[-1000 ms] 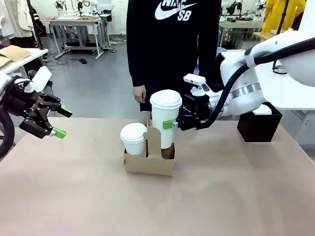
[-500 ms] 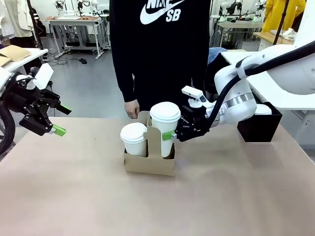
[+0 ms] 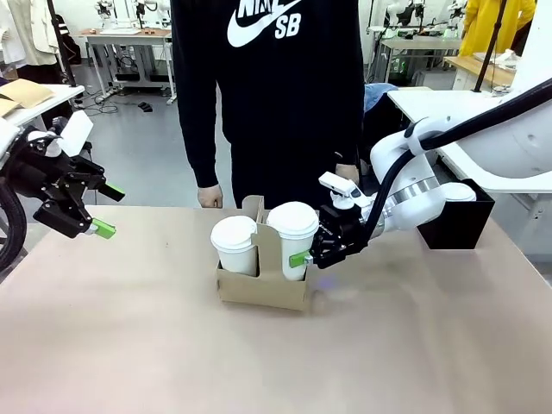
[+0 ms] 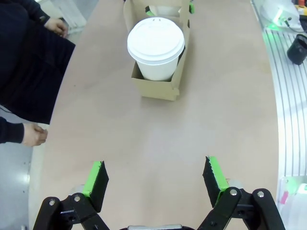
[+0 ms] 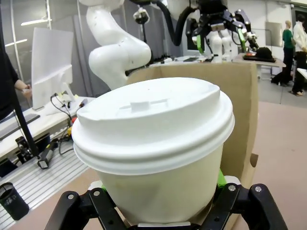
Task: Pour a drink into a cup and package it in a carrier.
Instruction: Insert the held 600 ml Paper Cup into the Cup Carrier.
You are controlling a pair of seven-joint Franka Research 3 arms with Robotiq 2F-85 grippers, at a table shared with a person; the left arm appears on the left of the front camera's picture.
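The brown cardboard carrier (image 3: 261,289) stands mid-table with its handle panel upright. The tall white cup (image 3: 293,235), lidded, sits low in the carrier's right slot, and my right gripper (image 3: 304,257) is shut on its side. In the right wrist view the cup (image 5: 153,143) is between my fingers, with the carrier's panel (image 5: 240,105) behind it. The lid hides the drink. My left gripper (image 3: 101,210) hovers open at the table's left edge, holding nothing. In its own view the left gripper (image 4: 156,175) points at the carrier (image 4: 156,88).
A shorter lidded white cup (image 3: 235,244) fills the carrier's left slot (image 4: 156,48). A black square box (image 3: 454,220) stands at the back right. A person in black stands at the far edge, one hand (image 3: 210,197) just behind the carrier.
My right gripper has lowered the tall cup down into the carrier's slot. The person has stepped toward picture left. The left arm has hardly moved.
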